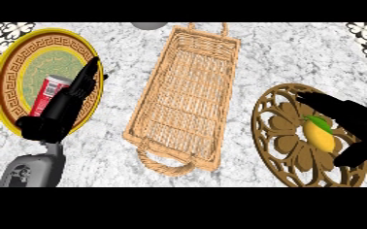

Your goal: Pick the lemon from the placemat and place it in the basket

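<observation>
- fingers [315, 98] of your right hand [342, 111] are reaching in from the right edge and arching over the lemon [320, 136], with the thumb showing lower down at the edge; they are still open, not yet curled around the fruit, but you cannot tell whether they are touching it yet.
- lemon is lying on the round brown cut-out placemat [281, 140] at the right, a green leaf showing at its upper end.
- your left hand [68, 102] is resting at the left, fingers straight and pointing up and to the right, holding nothing.
- that hand is lying across a red can [47, 92], which is sitting on a round plate [22, 58] with a gold rim and a patterned band.
- between the two hands, the long wicker basket [186, 102] is lying on the marble counter [287, 53], one rope handle at its near end, nothing showing inside it.
- a grey round object [148, 25] is peeking in at the top edge, just left of the basket's far end.
</observation>
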Controlling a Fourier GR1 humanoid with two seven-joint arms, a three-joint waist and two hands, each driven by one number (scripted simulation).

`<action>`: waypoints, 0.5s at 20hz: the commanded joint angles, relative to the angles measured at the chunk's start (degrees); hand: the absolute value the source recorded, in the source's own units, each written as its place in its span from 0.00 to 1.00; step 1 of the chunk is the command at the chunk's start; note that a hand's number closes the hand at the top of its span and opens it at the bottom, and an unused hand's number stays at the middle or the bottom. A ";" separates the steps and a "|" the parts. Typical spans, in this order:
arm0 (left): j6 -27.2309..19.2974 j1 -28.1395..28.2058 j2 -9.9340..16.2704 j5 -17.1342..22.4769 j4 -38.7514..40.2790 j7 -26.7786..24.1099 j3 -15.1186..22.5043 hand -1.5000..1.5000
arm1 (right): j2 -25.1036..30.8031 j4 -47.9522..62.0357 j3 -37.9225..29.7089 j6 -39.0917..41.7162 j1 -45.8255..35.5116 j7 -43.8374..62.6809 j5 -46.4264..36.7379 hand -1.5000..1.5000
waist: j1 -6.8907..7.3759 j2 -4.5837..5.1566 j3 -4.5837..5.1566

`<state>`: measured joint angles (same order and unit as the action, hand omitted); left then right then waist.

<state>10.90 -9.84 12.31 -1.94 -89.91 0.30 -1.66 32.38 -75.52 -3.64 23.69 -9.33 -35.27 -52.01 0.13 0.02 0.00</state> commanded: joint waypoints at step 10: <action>2.81 0.02 0.46 0.52 -2.34 1.71 -2.18 0.50 | -0.54 3.59 3.79 -1.12 1.17 -5.08 -6.94 1.00 | -0.05 -0.02 0.00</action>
<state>12.09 -9.34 11.76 -2.25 -92.14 2.13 -2.50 32.21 -74.37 -0.33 23.91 -8.76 -37.79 -57.63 0.07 -0.26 0.60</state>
